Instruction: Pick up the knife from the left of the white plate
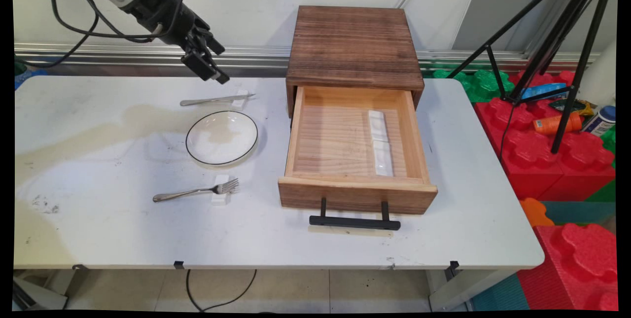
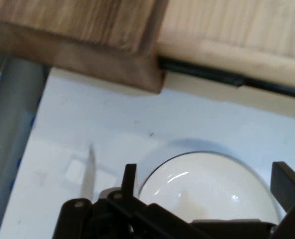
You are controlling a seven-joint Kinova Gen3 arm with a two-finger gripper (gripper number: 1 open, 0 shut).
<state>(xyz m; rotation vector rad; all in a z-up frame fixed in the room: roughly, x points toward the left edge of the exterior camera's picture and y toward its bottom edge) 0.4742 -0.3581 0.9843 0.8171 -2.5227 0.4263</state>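
Wooden drawer box (image 1: 354, 47), drawer (image 1: 351, 146) open; plate (image 1: 222, 137), knife (image 1: 217, 100), fork (image 1: 197, 191) left.

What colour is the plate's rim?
Black, on a white plate; clearest in the main view.

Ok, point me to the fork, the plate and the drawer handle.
fork (image 1: 197, 191), main view, on the middle of its shaft.
plate (image 1: 222, 137), main view, on its white centre.
drawer handle (image 1: 354, 222), main view, on the black bar.
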